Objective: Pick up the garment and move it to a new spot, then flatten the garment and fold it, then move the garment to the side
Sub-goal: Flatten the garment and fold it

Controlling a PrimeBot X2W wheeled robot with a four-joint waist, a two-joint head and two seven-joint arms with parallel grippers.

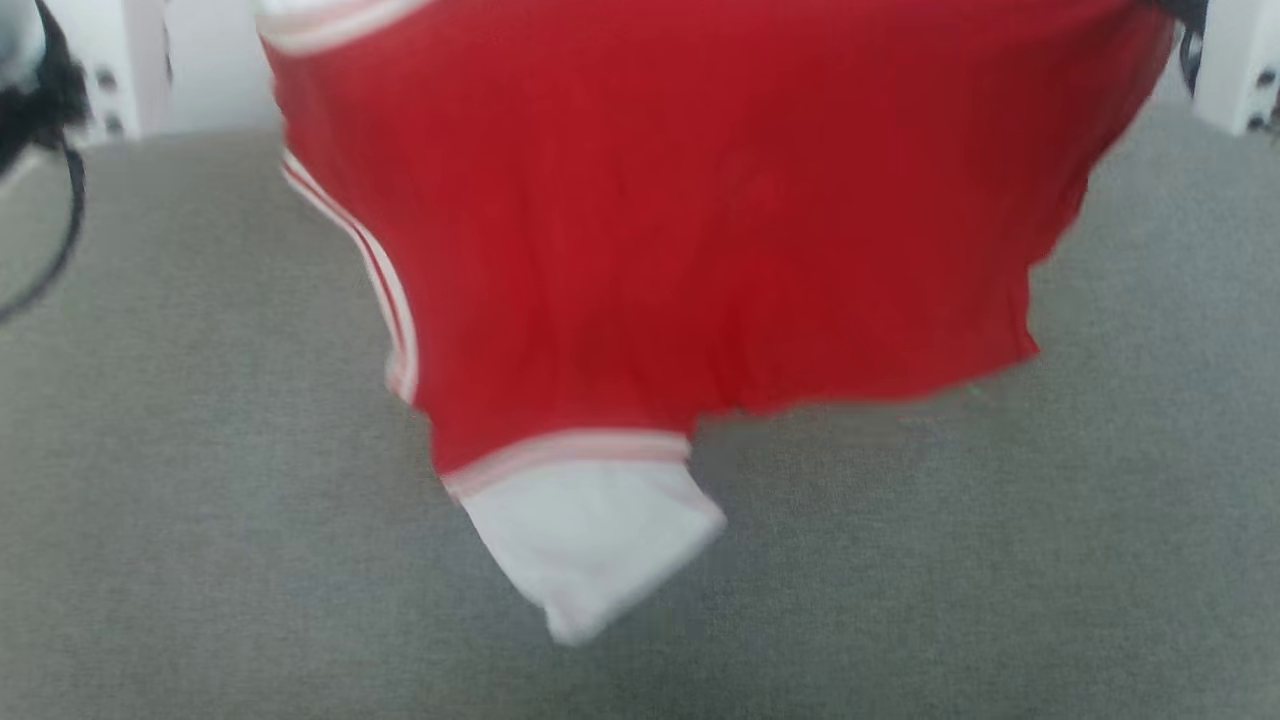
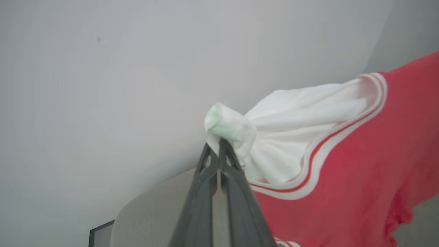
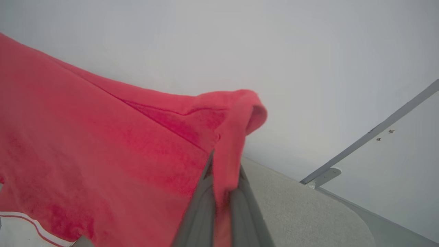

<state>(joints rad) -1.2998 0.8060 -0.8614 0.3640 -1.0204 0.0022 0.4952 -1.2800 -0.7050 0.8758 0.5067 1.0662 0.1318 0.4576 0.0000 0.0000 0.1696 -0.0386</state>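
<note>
The garment [image 1: 700,230], a red jersey with striped trim, hangs spread in the air above the grey table [image 1: 200,500]. One white sleeve [image 1: 590,540] dangles at its lowest point. In the left wrist view my left gripper [image 2: 216,145] is shut on a bunched tip of the other white sleeve [image 2: 233,128], with red cloth [image 2: 360,164] trailing to the right. My right gripper [image 3: 222,164] is shut on a folded red edge of the garment [image 3: 236,116], which drapes away to the left. The head view is blurred.
The grey table [image 3: 301,206] runs under the whole hanging garment. White furniture posts [image 1: 1230,70] stand at the far corners. A dark cable loop [image 1: 60,230] hangs at the left edge. A grey rail with a bracket [image 3: 370,133] crosses the pale wall on the right.
</note>
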